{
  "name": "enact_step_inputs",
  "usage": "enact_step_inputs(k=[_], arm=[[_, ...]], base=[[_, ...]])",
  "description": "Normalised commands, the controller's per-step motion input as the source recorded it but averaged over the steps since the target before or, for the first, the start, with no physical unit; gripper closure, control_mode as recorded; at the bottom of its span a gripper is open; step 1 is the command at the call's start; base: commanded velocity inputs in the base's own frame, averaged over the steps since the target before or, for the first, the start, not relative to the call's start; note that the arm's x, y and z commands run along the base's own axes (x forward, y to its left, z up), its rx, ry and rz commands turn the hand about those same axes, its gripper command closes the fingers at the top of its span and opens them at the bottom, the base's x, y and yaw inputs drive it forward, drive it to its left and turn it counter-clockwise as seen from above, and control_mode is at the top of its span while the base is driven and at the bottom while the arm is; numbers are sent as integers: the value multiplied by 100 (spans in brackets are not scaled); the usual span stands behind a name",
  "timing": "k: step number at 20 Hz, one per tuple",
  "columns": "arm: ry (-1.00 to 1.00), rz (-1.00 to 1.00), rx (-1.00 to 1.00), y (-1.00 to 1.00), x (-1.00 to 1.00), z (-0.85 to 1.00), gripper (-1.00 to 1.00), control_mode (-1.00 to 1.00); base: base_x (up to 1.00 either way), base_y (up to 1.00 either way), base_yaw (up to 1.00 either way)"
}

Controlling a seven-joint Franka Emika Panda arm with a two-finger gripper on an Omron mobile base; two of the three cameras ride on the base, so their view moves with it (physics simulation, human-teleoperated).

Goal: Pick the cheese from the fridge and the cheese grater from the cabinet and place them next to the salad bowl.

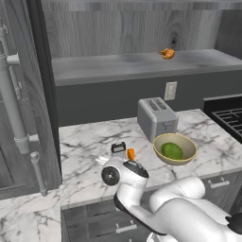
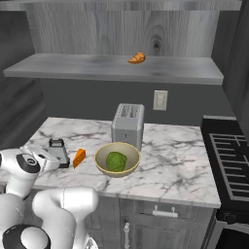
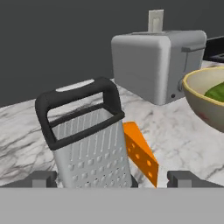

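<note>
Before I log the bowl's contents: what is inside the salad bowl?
The salad bowl holds a rounded green lump. Whatever lies beneath it is hidden.

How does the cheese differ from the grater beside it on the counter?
The cheese is a bright orange wedge with holes; the grater is silver-grey perforated metal with a black handle. The grater stands taller; the cheese is far smaller. Both rest on the marble counter, left of the salad bowl.

A marble counter [image 2: 170, 160] is carrying the salad bowl [image 2: 117, 159]. Just behind the bowl a toaster [image 2: 128, 124] is standing; left of the bowl the cheese [image 2: 79, 157] is lying, with the cheese grater [image 2: 58, 151] standing just beyond it. Above, the cabinet shelf [image 2: 87, 65] is holding a croissant [image 2: 137, 59].
</note>
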Motion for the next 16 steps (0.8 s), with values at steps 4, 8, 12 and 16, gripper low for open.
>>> enact_step_inputs(k=[4,8,12,16], arm=[[5,0,6,0,-23,18,-100,-100],[3,0,6,0,-27,23,-100,-100],[3,3,2,-1,-23,30,-100,-100],[11,9,0,-12,-12,34,-100,-100]], base=[[0,0,0],[0,0,0],[0,0,0],[0,0,0]])
